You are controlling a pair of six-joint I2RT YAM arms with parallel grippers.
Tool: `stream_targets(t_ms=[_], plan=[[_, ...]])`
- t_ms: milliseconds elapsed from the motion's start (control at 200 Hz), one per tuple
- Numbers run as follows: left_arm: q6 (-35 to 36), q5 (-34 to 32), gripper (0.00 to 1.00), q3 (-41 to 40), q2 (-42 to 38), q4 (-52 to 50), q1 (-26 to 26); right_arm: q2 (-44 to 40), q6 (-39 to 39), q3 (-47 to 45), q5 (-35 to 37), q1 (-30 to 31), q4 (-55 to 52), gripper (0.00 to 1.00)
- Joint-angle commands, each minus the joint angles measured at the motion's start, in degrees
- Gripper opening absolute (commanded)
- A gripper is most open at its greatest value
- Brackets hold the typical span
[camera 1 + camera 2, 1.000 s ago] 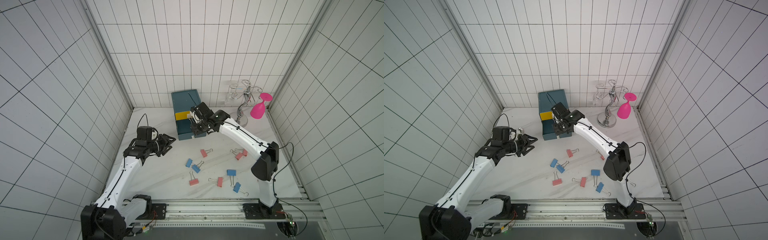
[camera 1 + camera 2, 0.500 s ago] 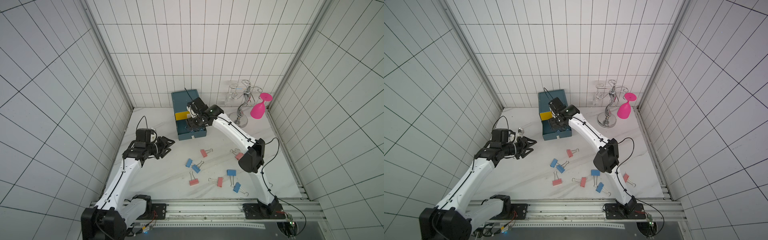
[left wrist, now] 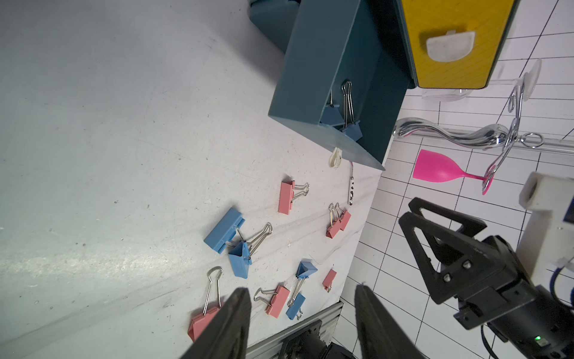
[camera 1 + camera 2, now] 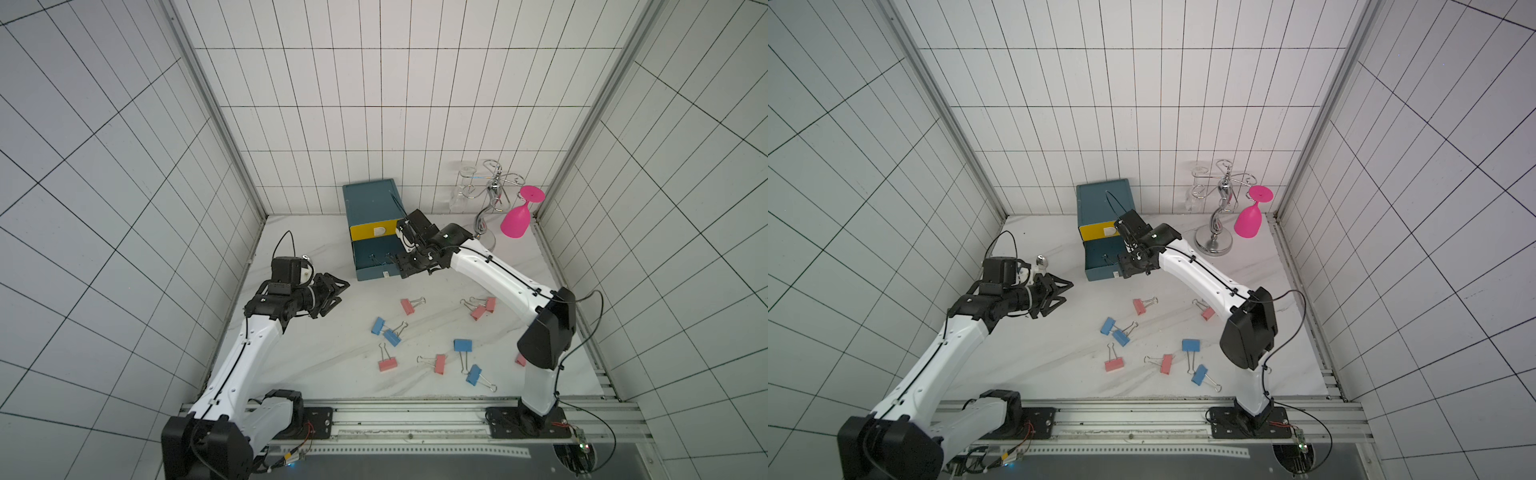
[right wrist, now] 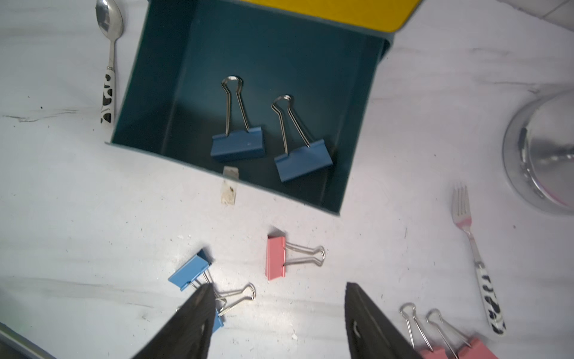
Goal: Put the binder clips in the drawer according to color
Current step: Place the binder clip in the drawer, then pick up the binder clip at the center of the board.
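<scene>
R gripper apart, empty, at drawer front. Two blue clips inside, just beyond tips. L gripper apart too.

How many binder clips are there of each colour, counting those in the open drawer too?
Blue binder clips with silver wire handles: 6 (2 in the open teal drawer, 4 on the white table)
Salmon-pink binder clips with silver wire handles: 6 (all on the table)
Total: 12
</scene>
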Motion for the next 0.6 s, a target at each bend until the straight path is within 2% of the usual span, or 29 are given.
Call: stream_targets(t_ms=[0, 325, 595], plan=[[3.1, -1.9, 0.57, 1.6, 0.8, -1.4, -1.1, -6.3, 5.2, -9.5, 2.7, -0.2, 1.8, 0.68], [5.3, -5.1, 0.57, 1.1, 3.3, -1.9, -8.2, -21.6, 16.6, -36.0, 5.7, -0.2, 1.3, 0.72], [6.7, -4.6, 0.57, -0.4, 3.0, -2.8, -8.8, -23.7, 24.6, -47.7, 3.4, -0.2, 1.7, 0.74]])
